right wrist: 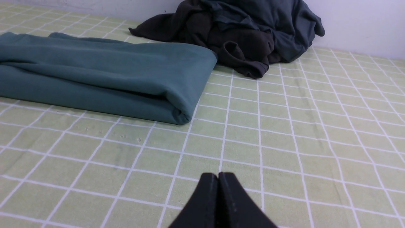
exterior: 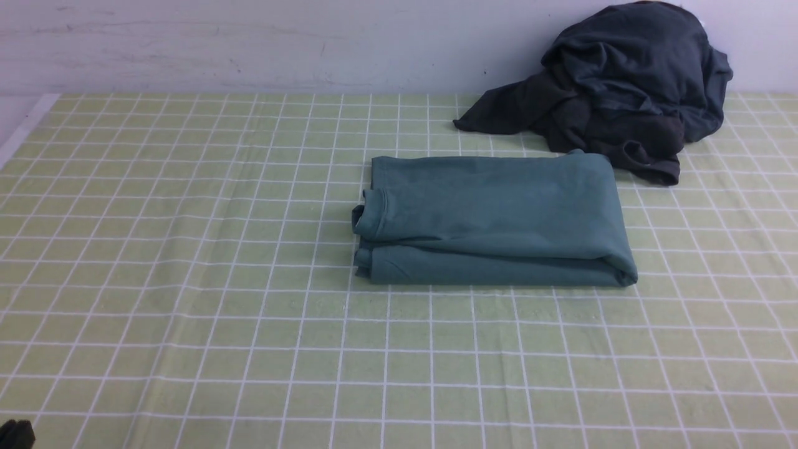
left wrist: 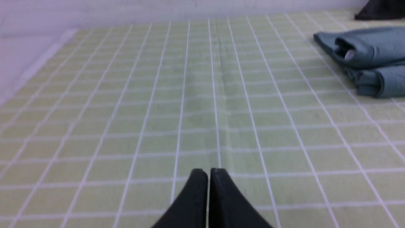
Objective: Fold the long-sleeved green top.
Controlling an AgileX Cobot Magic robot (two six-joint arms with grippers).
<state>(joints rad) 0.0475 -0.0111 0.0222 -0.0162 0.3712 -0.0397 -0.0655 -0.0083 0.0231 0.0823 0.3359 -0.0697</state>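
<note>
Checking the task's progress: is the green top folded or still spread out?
Folded. The green top lies as a compact rectangle of stacked layers on the checked cloth, with neither gripper touching it.

A: Left pincer [left wrist: 208,172]?
B: Matte black, two tapered fingers [left wrist: 196,196], rounded tips, widening toward the base.
A: Right pincer [right wrist: 218,175]?
B: Same black, same wedge shape, faintly speckled.

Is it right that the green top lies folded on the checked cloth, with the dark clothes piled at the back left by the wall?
Not quite. The green top does lie folded on the checked cloth, but the dark clothes are piled at the back right by the wall, as the front view shows.
</note>
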